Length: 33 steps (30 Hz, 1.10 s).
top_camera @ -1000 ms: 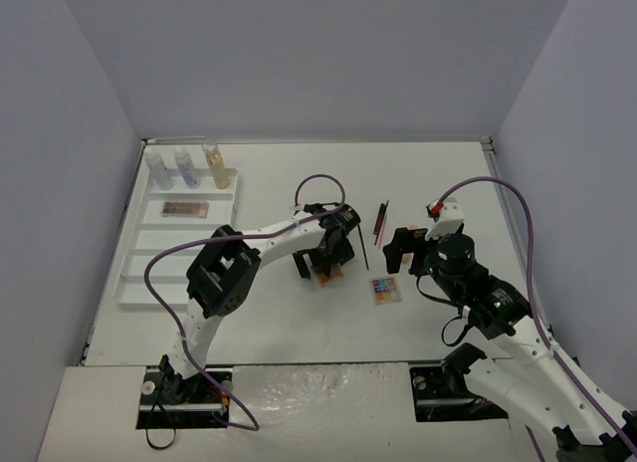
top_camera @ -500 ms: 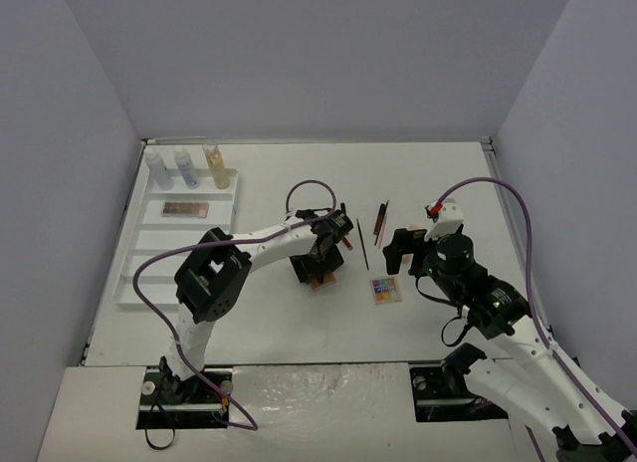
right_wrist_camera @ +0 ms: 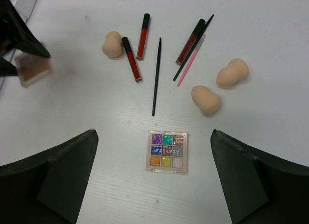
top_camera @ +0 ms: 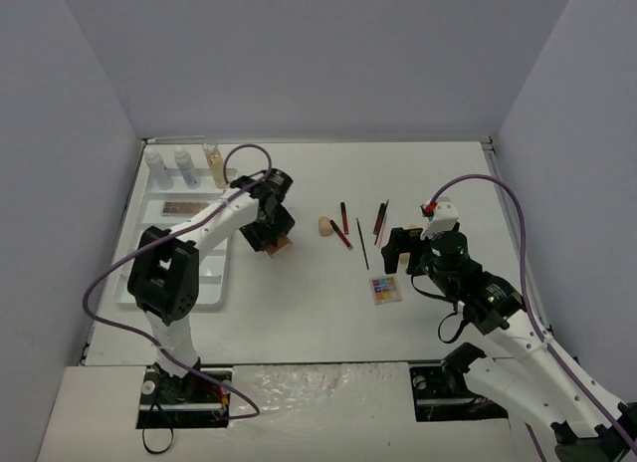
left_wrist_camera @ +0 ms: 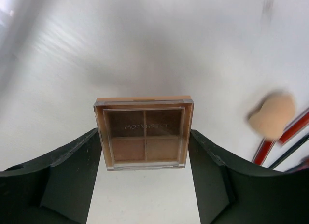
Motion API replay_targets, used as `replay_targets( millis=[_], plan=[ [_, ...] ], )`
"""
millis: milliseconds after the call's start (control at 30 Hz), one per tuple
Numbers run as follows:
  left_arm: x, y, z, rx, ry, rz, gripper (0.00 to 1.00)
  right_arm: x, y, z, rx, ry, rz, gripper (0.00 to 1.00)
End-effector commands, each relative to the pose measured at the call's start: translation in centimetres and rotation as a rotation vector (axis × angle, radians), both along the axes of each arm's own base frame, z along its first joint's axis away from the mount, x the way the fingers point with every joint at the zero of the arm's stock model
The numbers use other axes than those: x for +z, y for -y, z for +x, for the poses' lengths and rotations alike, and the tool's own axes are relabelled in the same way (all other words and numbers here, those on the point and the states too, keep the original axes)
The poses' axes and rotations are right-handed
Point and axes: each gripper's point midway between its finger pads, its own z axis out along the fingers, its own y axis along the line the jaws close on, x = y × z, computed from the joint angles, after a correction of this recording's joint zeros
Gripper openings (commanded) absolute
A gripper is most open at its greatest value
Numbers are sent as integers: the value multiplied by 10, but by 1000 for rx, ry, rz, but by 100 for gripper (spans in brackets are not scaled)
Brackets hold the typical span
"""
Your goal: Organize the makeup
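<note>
My left gripper [left_wrist_camera: 145,142] is shut on a brown four-pan eyeshadow palette [left_wrist_camera: 144,134], gripping its two side edges and holding it above the table. In the top view this palette [top_camera: 280,245] hangs just right of the white tray [top_camera: 159,275]. My right gripper [right_wrist_camera: 154,137] stands open above a multicoloured palette [right_wrist_camera: 167,151], touching nothing. Beyond it lie three peach sponges [right_wrist_camera: 113,44] [right_wrist_camera: 232,72] [right_wrist_camera: 206,100], red tubes [right_wrist_camera: 131,59] [right_wrist_camera: 143,35] [right_wrist_camera: 190,41], a black brush [right_wrist_camera: 156,77] and a pink pencil [right_wrist_camera: 190,60].
The tray's far end holds two clear bottles [top_camera: 156,168] [top_camera: 186,167] and an amber bottle [top_camera: 216,165]. Another brown palette [top_camera: 185,209] lies in a slot below them. Grey walls close in the table on three sides.
My left gripper closed on the brown palette, lifted it and carried it left toward the tray. A sponge and a red tube now show where the arm was. The right arm barely moved.
</note>
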Motion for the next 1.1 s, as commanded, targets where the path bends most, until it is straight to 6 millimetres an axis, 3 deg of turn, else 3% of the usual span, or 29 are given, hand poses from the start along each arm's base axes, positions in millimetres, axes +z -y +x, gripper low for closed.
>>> replay_targets(
  millis=[0,167,300,433,833,1067],
  plan=[
    [55,-87,46,136,126,23,34,12,-1,11,-18,42,6,100],
    [62,-167,86,317,172,-17,34,11,-1,12,-22,38,3,100],
    [68,-218,118,438,220,-51,34,11,-1,13,-26,36,-2,100],
    [69,-257,140,552,235,-72,37,11,2,15,-39,39,-9,100],
    [36,-316,167,739,216,-86,44,9,3,19,-54,33,-35,100],
    [30,-323,166,750,197,-71,72,4,1,23,-63,9,-44,100]
  ],
)
